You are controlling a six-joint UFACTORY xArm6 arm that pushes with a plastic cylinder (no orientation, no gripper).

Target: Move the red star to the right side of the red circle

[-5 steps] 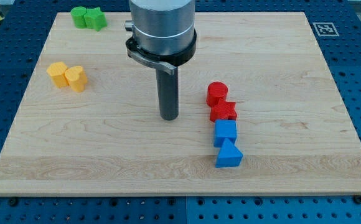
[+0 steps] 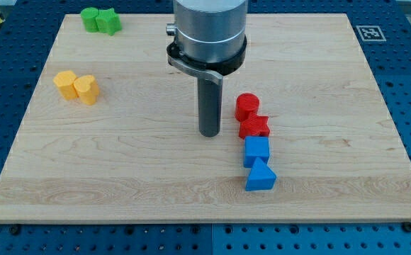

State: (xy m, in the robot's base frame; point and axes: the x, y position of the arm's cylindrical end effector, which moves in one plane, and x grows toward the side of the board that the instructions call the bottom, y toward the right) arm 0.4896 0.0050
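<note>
Wooden table [image 2: 120, 177] on a blue perforated base. Left to right: two yellow blocks [image 2: 76, 86], two green blocks [image 2: 100, 20] at the view's top, then my tip [image 2: 210, 134]. No pincer fitted, so no open or shut state applies. Red star [image 2: 254, 127] lies just right of my tip, apart, touching red circle [image 2: 247, 106] above it. Blue cube [image 2: 256, 151] and blue triangle [image 2: 260, 176] sit below.
</note>
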